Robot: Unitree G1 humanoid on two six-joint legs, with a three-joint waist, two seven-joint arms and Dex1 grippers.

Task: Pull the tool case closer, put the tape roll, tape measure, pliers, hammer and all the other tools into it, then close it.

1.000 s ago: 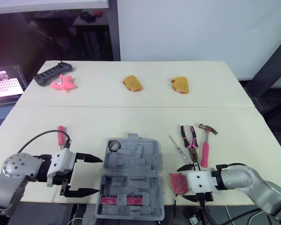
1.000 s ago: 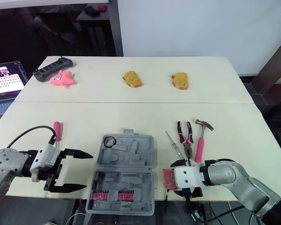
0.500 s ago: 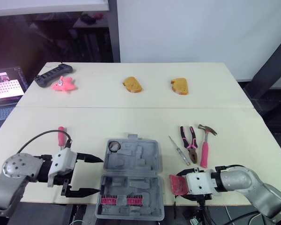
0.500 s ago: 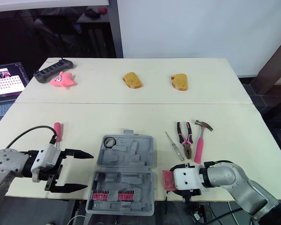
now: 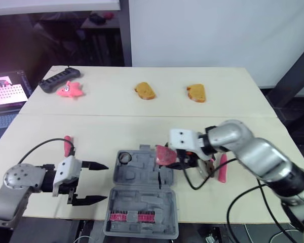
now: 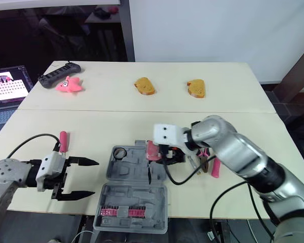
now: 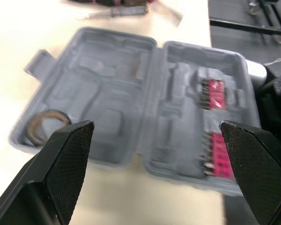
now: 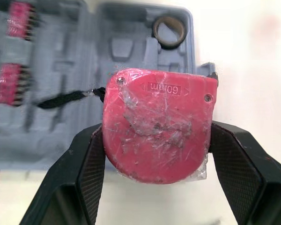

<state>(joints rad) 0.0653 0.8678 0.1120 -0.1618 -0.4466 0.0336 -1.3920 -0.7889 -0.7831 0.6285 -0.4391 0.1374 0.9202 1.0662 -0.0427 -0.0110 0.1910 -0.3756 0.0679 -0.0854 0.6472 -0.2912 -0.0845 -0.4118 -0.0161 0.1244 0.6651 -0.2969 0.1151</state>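
Note:
The grey tool case (image 5: pixel 142 177) lies open near the table's front edge, with a tape roll (image 5: pixel 123 158) in its far left corner and pink bits (image 5: pixel 130 216) in the near half. My right gripper (image 5: pixel 167 156) is shut on the red tape measure (image 8: pixel 157 124), holding it over the case's far right corner; its black strap (image 8: pixel 65 98) hangs down onto the case. My left gripper (image 5: pixel 105 182) stands open just left of the case, holding nothing. A pink-handled screwdriver (image 5: pixel 67 144) lies further left. The pink hammer (image 5: pixel 222 167) and pliers (image 5: pixel 209 164) lie right of the case, partly behind my right arm.
Two bread-like pieces (image 5: pixel 144 90) (image 5: pixel 196 92), a pink starfish toy (image 5: pixel 69 90) and a black power strip (image 5: pixel 58 80) sit at the table's far side. A lit laptop screen (image 5: pixel 7 83) stands beyond the left edge.
My right gripper has lifted the tape measure from the front edge and carried it away and to the left, over the case. My left gripper has stayed beside the case.

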